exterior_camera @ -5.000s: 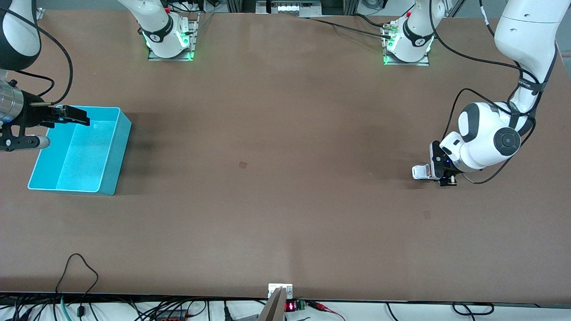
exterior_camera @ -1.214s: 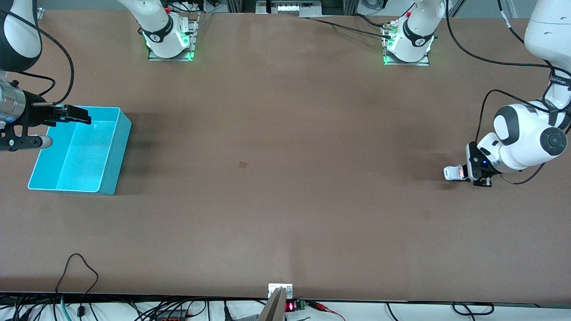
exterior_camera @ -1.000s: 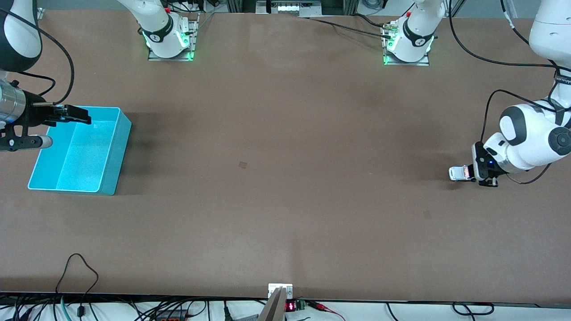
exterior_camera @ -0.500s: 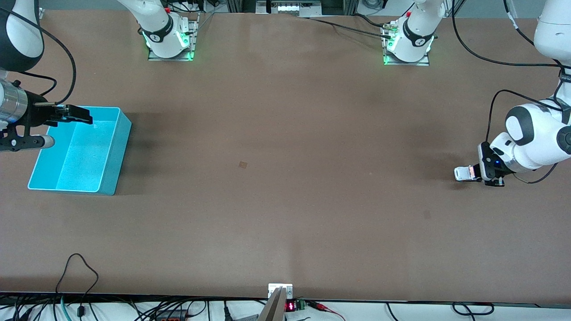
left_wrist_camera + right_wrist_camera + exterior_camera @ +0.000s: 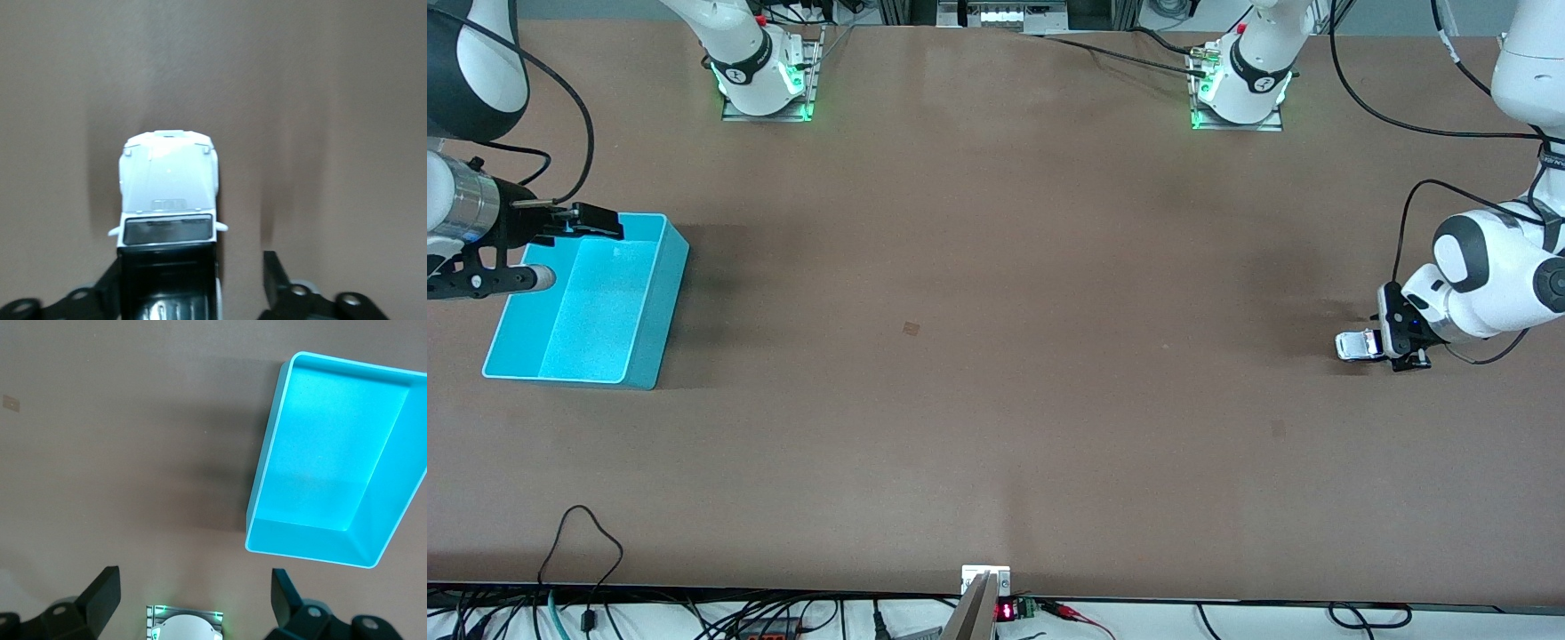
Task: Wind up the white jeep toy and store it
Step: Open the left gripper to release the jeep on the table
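L wrist: left tool (image 5: 193, 283) wide, white jeep toy (image 5: 168, 200) touching one finger; R wrist: right tool (image 5: 193, 600) wide.

Even overhead light, soft shadows, sharp front view, slightly blurred wrist views.

On the table (image 5: 996, 267) there are one white jeep (image 5: 168, 200), one cyan bin (image 5: 649, 329) and two grippers, left (image 5: 193, 277) and right (image 5: 193, 593).

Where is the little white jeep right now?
The white jeep toy sits on the table at the left arm's end, between the left gripper's open fingers, a long way from the cyan bin.
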Robot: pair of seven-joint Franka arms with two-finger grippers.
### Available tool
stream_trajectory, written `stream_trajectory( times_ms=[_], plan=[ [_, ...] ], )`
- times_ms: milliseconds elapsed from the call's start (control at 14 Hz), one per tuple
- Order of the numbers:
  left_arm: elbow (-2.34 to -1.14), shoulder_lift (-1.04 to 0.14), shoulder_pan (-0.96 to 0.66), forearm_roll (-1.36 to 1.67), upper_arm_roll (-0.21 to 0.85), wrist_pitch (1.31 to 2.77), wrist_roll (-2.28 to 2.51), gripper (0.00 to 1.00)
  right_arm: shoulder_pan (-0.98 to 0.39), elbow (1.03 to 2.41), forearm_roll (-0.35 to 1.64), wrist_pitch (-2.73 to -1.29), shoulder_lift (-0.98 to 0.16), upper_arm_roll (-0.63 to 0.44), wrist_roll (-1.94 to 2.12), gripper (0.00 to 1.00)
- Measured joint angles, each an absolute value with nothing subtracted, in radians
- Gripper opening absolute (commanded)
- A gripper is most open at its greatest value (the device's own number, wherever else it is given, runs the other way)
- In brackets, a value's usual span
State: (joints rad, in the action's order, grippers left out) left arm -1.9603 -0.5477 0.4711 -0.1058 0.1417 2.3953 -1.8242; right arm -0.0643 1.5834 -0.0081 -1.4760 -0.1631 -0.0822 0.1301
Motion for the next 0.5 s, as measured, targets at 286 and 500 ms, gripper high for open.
stream_trajectory(
  times_ms=[286,500],
  plan=[
    [-1.941,-0.441,0.468,-0.106,0.196,2.29,-1.824,1.0,-0.066,1.583,-0.008,-1.475,-0.163,-0.083,0.13,1.0],
    [-1.942,-0.382,0.468,-0.106,0.208,2.274,-1.824,1.0,-0.065,1.583,-0.008,-1.475,-0.163,-0.083,0.13,1.0]
  ],
)
